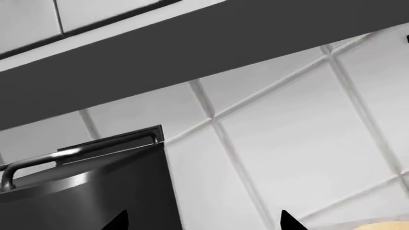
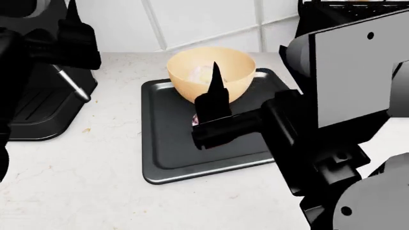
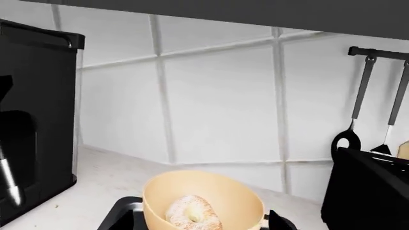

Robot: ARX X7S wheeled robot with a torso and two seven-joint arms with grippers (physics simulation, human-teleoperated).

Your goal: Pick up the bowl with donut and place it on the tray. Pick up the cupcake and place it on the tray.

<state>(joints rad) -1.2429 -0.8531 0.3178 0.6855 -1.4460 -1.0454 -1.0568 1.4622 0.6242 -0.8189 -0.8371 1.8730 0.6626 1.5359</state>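
The tan-yellow bowl (image 2: 211, 72) stands on the far part of the dark grey tray (image 2: 166, 158), with the glazed donut (image 3: 191, 213) lying inside it. My right gripper (image 2: 213, 81) hovers over the tray just in front of the bowl, its jaws wide apart and empty; in the right wrist view (image 3: 199, 223) the bowl (image 3: 211, 191) sits between the tips. A small reddish bit of the cupcake (image 2: 195, 120) shows on the tray under the right gripper; the rest is hidden. My left gripper (image 2: 72, 19) is raised at the far left, open and empty (image 1: 203, 221).
A black coffee machine (image 2: 45, 96) stands left of the tray on the pale counter (image 2: 76, 191). A black toaster (image 3: 370, 191) stands at the back right, with utensils (image 3: 357, 96) hanging on the tiled wall above it. A dark shelf (image 1: 191, 52) runs overhead.
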